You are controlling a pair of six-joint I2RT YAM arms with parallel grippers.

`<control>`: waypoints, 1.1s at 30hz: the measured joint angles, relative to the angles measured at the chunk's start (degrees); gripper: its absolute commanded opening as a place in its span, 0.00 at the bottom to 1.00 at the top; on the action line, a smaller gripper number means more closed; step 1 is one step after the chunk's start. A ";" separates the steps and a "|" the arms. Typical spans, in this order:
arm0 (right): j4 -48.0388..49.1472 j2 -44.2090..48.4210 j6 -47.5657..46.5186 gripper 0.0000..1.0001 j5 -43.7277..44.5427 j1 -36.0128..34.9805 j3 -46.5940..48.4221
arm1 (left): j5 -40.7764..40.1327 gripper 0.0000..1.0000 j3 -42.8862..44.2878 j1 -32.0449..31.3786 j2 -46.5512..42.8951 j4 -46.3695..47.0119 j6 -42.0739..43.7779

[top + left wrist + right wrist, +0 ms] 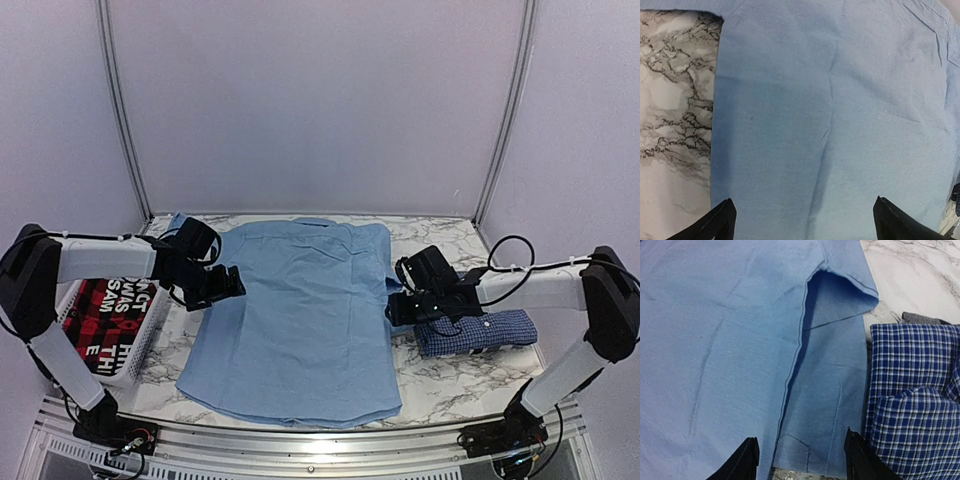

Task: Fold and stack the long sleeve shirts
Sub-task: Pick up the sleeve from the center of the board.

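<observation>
The light blue long sleeve shirt (300, 320) lies spread flat on the marble table, collar at the far side. My left gripper (225, 285) hovers over the shirt's left edge. In the left wrist view it (803, 200) is open wide above smooth blue cloth (840, 125), with nothing between the fingers. My right gripper (400, 305) hangs over the shirt's right edge. Its jaws (801, 436) stand apart above a sleeve laid along that edge (830, 390), touching nothing. The dark blue checked shirt (478, 333) lies folded just right of it (915, 390).
A white basket (160, 312) at the left edge holds a red-and-black garment with white letters (105, 320). Bare marble (450, 385) shows in front of the checked shirt and beside the blue shirt's left edge (675, 100). Walls close the back and sides.
</observation>
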State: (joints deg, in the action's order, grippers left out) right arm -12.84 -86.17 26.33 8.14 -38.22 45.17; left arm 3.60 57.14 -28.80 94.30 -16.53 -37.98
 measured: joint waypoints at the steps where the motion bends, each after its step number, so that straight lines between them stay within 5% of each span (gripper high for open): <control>1: -0.09 0.04 0.44 0.54 0.17 -0.22 -0.35 | 0.11 0.99 -1.57 -0.09 -1.09 0.44 -0.55; 14: -0.20 0.11 4.15 0.53 1.92 -1.38 -2.60 | 0.35 0.99 -13.42 -1.55 -6.05 5.35 -4.20; 33: 0.04 -1.57 4.09 0.53 2.75 -1.53 -2.69 | -7.21 0.99 -18.18 -1.07 -9.81 6.93 -4.39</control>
State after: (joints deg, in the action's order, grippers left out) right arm -12.80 -87.74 30.41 10.90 -39.75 42.48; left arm -3.62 38.96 -29.87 84.49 -9.61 -42.37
